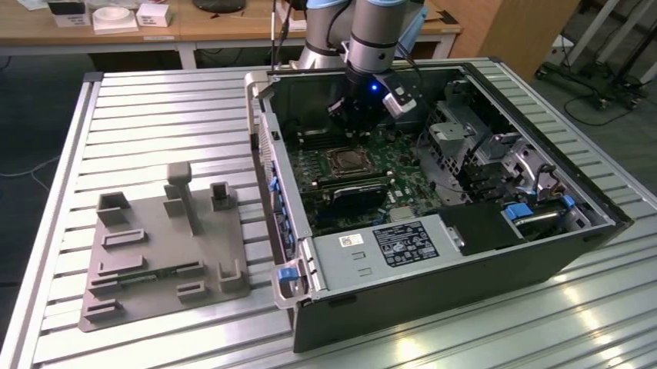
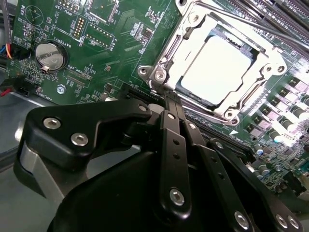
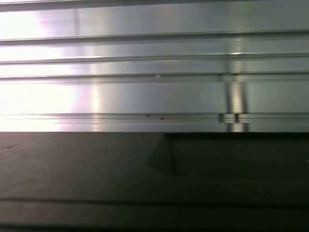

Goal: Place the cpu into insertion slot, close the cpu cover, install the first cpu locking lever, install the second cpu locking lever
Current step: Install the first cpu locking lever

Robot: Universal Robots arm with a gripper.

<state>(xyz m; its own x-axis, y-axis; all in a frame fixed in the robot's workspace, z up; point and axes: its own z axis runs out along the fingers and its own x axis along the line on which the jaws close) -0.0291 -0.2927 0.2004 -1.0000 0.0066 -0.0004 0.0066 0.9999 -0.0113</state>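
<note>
The gripper (image 2: 166, 95), jaws pressed together, is being poised at a corner of the cpu cover (image 2: 169, 50), judged thin, stiff, best pushed at its rim.

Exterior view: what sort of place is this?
Probably a robotics lab or workshop: an open computer case sits on a slatted metal table, a robot arm reaches into it, and wooden desks stand behind.

Worktop (image 1: 154, 115): ribbed silver metal slats, with bright glare on the near edge.
Desk (image 1: 205, 31): pale wood, behind the worktop, carrying small white boxes (image 1: 115, 17).
Floor (image 1: 31, 131): dark.
Cables (image 1: 601, 108): loose on the floor at the exterior view's right.
</note>
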